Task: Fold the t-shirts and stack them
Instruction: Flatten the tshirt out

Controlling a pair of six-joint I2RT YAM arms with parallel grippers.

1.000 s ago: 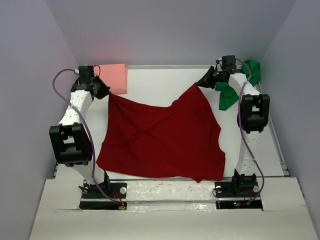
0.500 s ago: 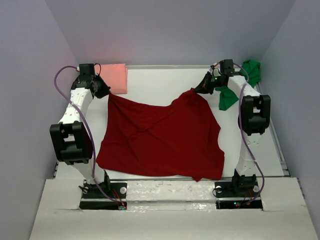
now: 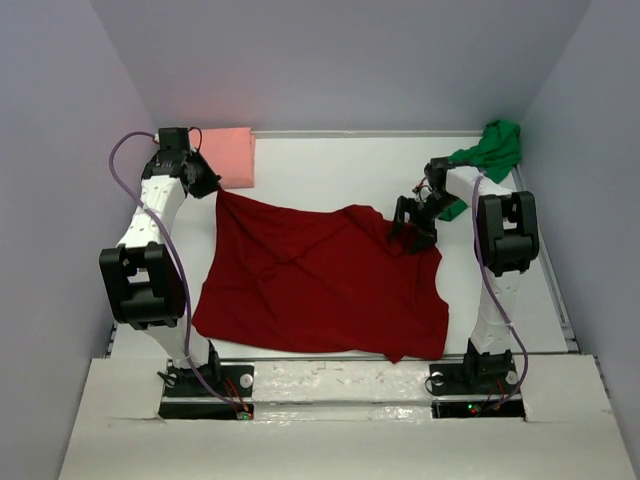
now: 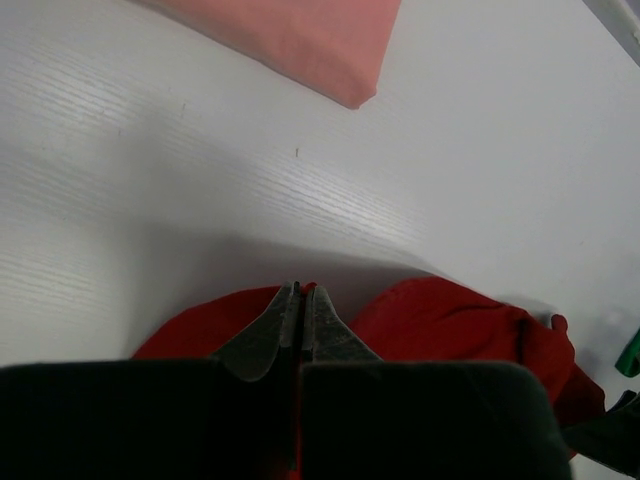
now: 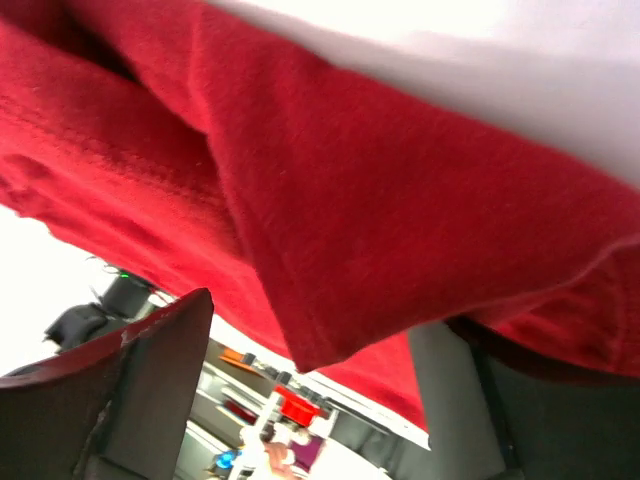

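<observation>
- The left gripper (image 3: 207, 186) is closed tight on the far left corner of the dark red t-shirt (image 3: 320, 285).
- The right gripper (image 3: 408, 226) is wide open at the far right corner and grips nothing.

The dark red t-shirt (image 3: 320, 280) lies spread and wrinkled across the middle of the white table (image 3: 330, 168), its near edge close to the arms' bases. The left gripper (image 3: 205, 184) is at its far left corner, just beside the folded salmon pink t-shirt (image 3: 230, 155), and the right gripper (image 3: 412, 223) is down on its far right corner. The bright green t-shirt (image 3: 490, 150) lies crumpled in the table's far right corner, behind the right arm.
</observation>
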